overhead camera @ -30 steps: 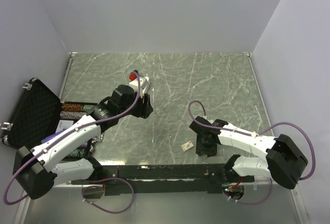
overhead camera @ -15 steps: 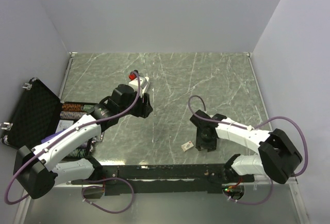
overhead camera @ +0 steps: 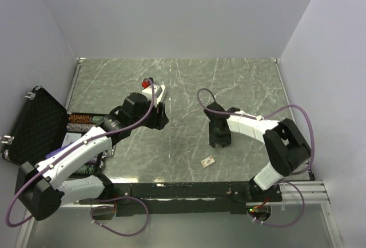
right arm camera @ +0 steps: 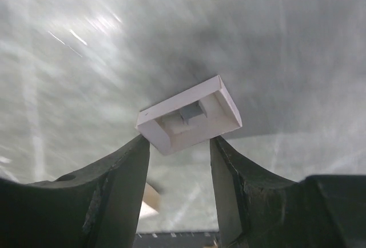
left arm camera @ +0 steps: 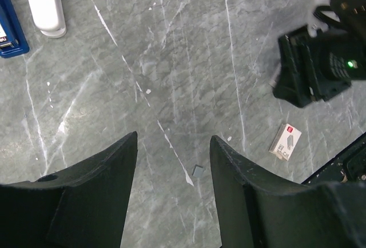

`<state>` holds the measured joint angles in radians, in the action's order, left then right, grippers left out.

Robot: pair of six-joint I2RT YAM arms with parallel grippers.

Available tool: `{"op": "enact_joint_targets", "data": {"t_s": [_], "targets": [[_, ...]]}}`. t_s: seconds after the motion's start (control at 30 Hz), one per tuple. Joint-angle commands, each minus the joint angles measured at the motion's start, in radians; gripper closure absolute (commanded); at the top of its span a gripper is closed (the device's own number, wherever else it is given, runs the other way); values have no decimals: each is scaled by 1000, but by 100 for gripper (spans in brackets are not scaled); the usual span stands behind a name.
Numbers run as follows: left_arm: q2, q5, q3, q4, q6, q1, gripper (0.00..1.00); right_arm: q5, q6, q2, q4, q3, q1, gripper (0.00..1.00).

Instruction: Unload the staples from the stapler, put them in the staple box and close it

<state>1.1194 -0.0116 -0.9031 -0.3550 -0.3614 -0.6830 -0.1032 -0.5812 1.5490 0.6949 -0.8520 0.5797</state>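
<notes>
The blue stapler point(left arm camera: 9, 28) lies at the top left edge of the left wrist view, next to a white oblong bar point(left arm camera: 43, 2). My left gripper point(left arm camera: 171, 139) hovers open over bare table, well away from the stapler. My right gripper point(right arm camera: 178, 139) is shut on a small white open box point(right arm camera: 189, 114), pinched between its fingertips, with a small grey piece inside. From above, the right gripper point(overhead camera: 220, 138) is at mid-table and the left gripper point(overhead camera: 159, 116) is just near of the white bar point(overhead camera: 158, 94). The staples are visible as small grey strips, in the white box and on the table.
A small tan-and-white card point(overhead camera: 207, 160) lies near the front edge, also visible from the left wrist as the card point(left arm camera: 285, 142). Tiny grey staple strips dot the table. An open black case point(overhead camera: 37, 125) with items beside it stands at the left.
The right gripper has swung from beside the card, away from the front edge and toward mid-table, carrying the white box. The left arm has stayed put.
</notes>
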Motion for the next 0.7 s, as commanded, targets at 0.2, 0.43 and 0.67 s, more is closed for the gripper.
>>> {"op": "enact_joint_targets", "data": {"t_s": [0.2, 0.43, 0.67], "targets": [[-18, -27, 3, 44, -8, 23, 43, -15, 136, 169, -20, -274, -30, 47], [-18, -45, 3, 45, -11, 31, 43, -61, 185, 30, 162, -396, -32, 44], [-21, -54, 1, 47, -14, 42, 43, -40, 259, 63, 170, -545, -96, 38]]}}
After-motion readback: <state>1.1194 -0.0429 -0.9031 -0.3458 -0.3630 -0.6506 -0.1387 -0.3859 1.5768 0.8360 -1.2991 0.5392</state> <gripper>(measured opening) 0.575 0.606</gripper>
